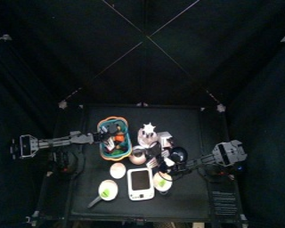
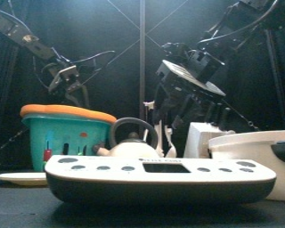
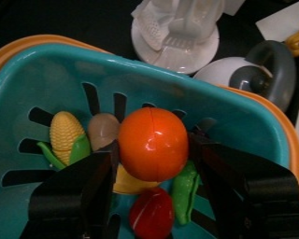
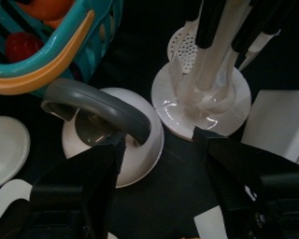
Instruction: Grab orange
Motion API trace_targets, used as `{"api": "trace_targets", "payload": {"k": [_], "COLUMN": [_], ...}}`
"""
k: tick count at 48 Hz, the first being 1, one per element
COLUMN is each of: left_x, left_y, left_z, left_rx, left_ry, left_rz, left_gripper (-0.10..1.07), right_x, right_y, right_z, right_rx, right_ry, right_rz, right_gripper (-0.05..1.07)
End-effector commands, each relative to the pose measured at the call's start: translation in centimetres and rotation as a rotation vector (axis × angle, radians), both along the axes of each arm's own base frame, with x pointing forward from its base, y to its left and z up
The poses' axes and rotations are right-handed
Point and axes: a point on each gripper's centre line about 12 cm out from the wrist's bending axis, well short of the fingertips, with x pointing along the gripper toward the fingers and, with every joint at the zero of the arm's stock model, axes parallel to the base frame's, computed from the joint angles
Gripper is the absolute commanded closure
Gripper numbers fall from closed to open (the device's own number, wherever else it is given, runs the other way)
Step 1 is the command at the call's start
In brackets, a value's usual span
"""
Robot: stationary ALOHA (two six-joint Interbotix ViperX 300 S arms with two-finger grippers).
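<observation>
The orange (image 3: 152,138), a small bright round ball, sits between the two jaws of my left gripper (image 3: 149,157). The jaws stand open on both its sides, so the gripper is not shut on it. It is over the inside of the teal oval basket (image 3: 246,131), above a corn cob (image 3: 67,135), green pieces (image 3: 187,182) and a red piece (image 3: 152,215). In the top view my left gripper (image 1: 107,136) is over the basket (image 1: 114,119). My right gripper (image 4: 159,159) is open and holds nothing, above a white kettle (image 4: 96,140).
A white utensil holder (image 4: 202,98) stands beside the kettle. A white scale (image 2: 163,176) fills the table's front, with a white bowl (image 2: 258,150) to its right. A peach disc (image 1: 118,169) and a white pan (image 1: 107,189) lie in front of the basket.
</observation>
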Motion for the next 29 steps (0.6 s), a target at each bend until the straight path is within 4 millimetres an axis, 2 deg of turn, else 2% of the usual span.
{"api": "trace_targets", "payload": {"k": [1, 15, 29], "left_x": [-0.1, -1.2, -1.2], "left_y": [-0.7, -4.2, -6.6], "left_z": [1.0, 3.6, 3.8], "left_rx": [0.022, 0.046, 0.053], "left_ry": [-0.025, -0.134, -0.187], "left_rz": [-0.03, -0.141, -0.245], "left_gripper": [0.25, 0.25, 0.25], "right_x": [-0.1, 0.9, 1.2], "right_y": [0.1, 2.3, 4.9], "right_z": [1.1, 2.4, 4.2], "right_rx": [0.007, -0.036, -0.096], "right_ry": [-0.031, -0.075, -0.13], "right_rz": [0.02, 0.129, 0.227], "right_gripper": [0.1, 0.1, 0.1]}}
